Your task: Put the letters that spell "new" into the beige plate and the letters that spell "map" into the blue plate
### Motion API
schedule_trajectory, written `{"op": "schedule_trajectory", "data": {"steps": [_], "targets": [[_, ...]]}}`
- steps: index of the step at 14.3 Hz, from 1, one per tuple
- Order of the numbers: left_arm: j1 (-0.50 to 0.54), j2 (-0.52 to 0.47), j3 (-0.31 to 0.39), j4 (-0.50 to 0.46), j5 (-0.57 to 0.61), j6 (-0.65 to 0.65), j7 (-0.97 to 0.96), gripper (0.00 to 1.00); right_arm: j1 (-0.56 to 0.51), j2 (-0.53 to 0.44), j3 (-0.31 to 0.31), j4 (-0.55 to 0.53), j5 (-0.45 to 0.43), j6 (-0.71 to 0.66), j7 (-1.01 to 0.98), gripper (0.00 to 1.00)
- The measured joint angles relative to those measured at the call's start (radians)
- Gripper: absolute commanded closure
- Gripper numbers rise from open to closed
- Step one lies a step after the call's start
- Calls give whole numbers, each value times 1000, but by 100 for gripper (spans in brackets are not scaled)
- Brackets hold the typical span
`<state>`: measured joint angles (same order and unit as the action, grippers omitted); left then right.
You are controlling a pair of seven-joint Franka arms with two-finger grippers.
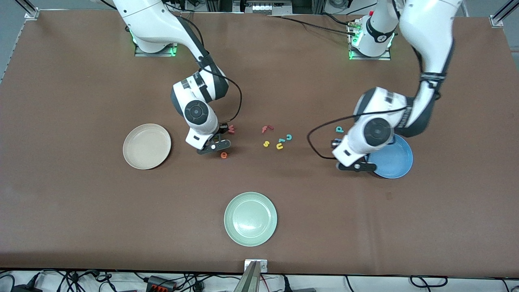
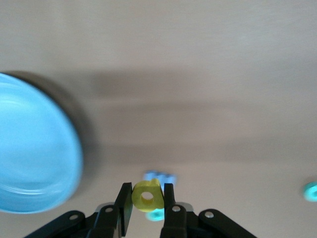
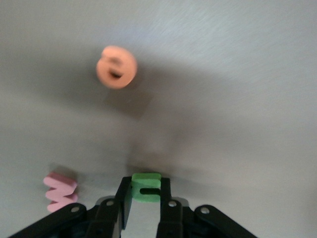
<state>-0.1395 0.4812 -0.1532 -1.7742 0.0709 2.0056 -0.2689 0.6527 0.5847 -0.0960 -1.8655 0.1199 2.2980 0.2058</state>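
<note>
- Right end effector point(image 3: 145, 196): low over the bench point(image 1: 81, 81), between the pink-red w point(image 1: 231, 129) and the orange e point(image 1: 223, 154); its fingers are clamped on the green n point(image 3: 146, 187).
- Left end effector point(image 2: 147, 198): above the bench just beside the blue plate point(image 1: 395, 160), fingers pressed together on the yellow a point(image 2: 147, 196).
- Letters not yet gathered: the w and e lie on the bench close to the right end effector; the teal p point(image 1: 339, 129) lies beside the left arm; the blue m point(image 2: 159, 177) lies under the left end effector, near the plate's rim.
- Receptacles: the beige plate point(image 1: 146, 146) sits toward the right arm's end of the bench and looks empty; the visible part of the blue plate also holds no letter.
- Distractors: the red f point(image 1: 267, 129), yellow s point(image 1: 266, 143), yellow u point(image 1: 279, 145) and teal c point(image 1: 288, 137) cluster mid-bench; the pale green plate point(image 1: 250, 219) lies nearest the front camera.
- Step in hand (judgement): first letter of each word grasped, none delivered.
- Next move (judgement): lift the n clear of its neighbours and carry it over the beige plate; shift the a over the blue plate; release only once inside each rim.
</note>
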Motion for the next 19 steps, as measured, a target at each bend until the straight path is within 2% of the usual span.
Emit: {"op": "schedule_trajectory", "data": {"steps": [3,7,9,11,12,13,14,16,19], "targets": [[155,-21,1,2,0,-41,212,88,-25,-80,-103,12,-2,-117,-3,93],[276,-16,2,-12,0,-54,384,88,-54,-139,-264,4,-6,-239,-92,93],[344,4,4,-19,1,-54,455,88,-80,-129,-292,-12,-6,-243,-120,93],[383,32,4,-29,1,-48,489,87,-103,-105,-293,-28,-6,-242,-132,93],[383,44,0,-38,1,-34,493,77,-105,-88,-293,-32,-6,-241,-133,93],[378,53,-9,-51,1,-9,493,27,-105,-71,-292,-32,-6,-239,-133,92],[369,59,-19,-66,1,21,493,0,-104,-57,-291,-32,-6,-236,-133,83],[355,63,-35,-81,1,47,492,0,-103,-39,-290,-32,-6,-228,-133,0],[358,37,-96,-74,0,15,477,0,-101,-48,-290,-2,-6,-226,-133,0]]}}
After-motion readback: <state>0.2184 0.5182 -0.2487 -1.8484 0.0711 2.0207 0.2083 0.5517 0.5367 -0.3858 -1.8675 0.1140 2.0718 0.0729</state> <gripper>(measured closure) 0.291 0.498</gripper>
